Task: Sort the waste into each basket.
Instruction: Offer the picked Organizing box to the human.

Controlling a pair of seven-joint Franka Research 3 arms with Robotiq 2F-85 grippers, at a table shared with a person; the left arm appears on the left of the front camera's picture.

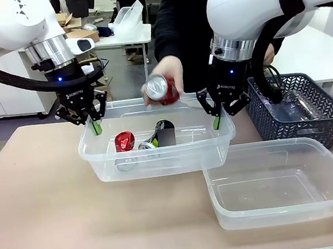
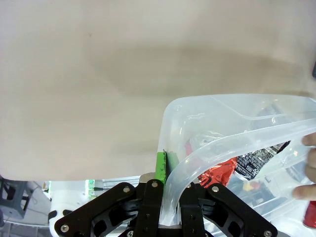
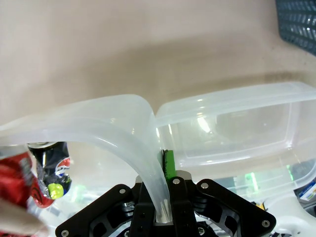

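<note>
Cans lie inside the clear tub point(image 1: 104, 159) held between the two robot hands: a red can point(image 1: 124, 141) and a black can point(image 1: 157, 132) rest on its floor. The left hand point(image 1: 95, 126) clamps the tub's left rim, the right hand point(image 1: 216, 120) clamps its right rim. Between them, above the tub, a person's hand point(image 1: 169, 75) holds another red can point(image 1: 160, 89). An empty second tub point(image 1: 287, 213) sits on the tabletop point(image 1: 45, 224) just below the right hand, beside a dark lattice basket point(image 1: 330, 119)
</note>
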